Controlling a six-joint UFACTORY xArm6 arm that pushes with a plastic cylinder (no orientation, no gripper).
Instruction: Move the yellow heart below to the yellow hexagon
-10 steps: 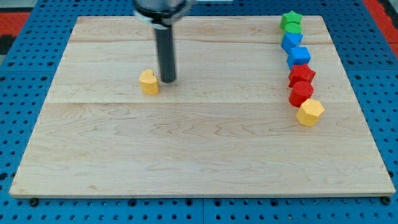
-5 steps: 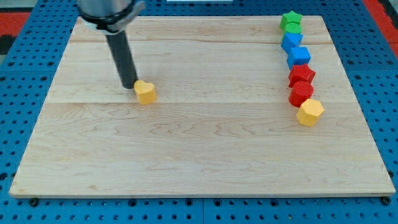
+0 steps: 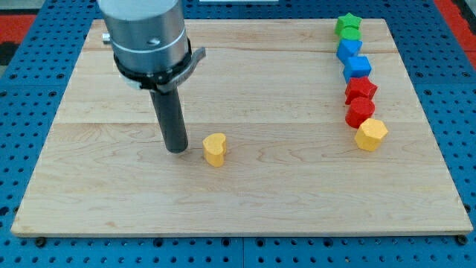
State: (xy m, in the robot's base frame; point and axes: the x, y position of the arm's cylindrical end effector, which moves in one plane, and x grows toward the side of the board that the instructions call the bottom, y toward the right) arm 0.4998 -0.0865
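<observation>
The yellow heart (image 3: 215, 149) lies on the wooden board (image 3: 238, 193), left of the middle. My tip (image 3: 177, 150) rests on the board just to the heart's left, with a small gap between them. The yellow hexagon (image 3: 371, 135) sits far off at the view's right, at the lower end of a column of blocks. The heart is a little lower in the view than the hexagon.
Above the hexagon a column runs up the board's right side: a red block (image 3: 360, 112), a red star (image 3: 361, 90), a blue block (image 3: 357, 68), a blue block (image 3: 348, 49) and a green star (image 3: 347, 27). Blue pegboard surrounds the board.
My tip went round to the heart's left and then moved down and right. The heart slid down and right from the upper left part of the board towards the middle.
</observation>
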